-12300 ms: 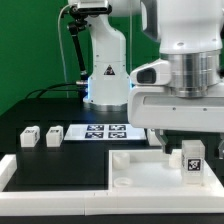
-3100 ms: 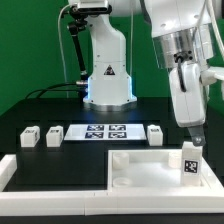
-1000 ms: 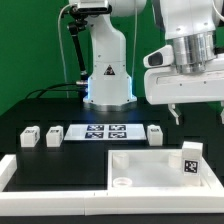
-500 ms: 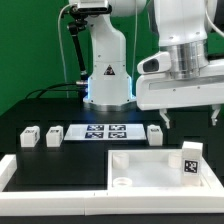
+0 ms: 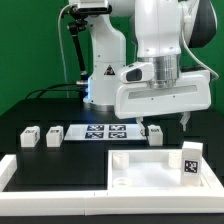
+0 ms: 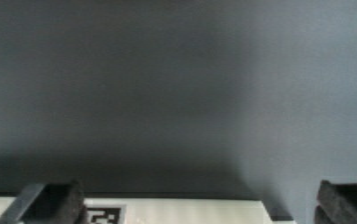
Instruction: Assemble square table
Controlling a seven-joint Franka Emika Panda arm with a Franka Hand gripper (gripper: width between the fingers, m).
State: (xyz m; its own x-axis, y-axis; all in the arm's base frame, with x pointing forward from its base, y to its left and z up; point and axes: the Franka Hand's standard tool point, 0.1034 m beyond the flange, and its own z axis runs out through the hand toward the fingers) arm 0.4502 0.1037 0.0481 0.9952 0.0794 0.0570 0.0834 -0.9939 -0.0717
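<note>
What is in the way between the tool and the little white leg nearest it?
Nothing visible. The open tool hangs above that leg, with only air between them in the exterior view.

Exterior view faces arm [image 5: 160,45]; wrist view looks down past pincer [image 6: 196,200].

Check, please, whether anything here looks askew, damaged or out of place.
Nothing stands out. The standing leg is upright at a corner of the tabletop. The loose leg pair and the single loose leg sit squarely beside the marker board. The open gripper holds nothing.
</note>
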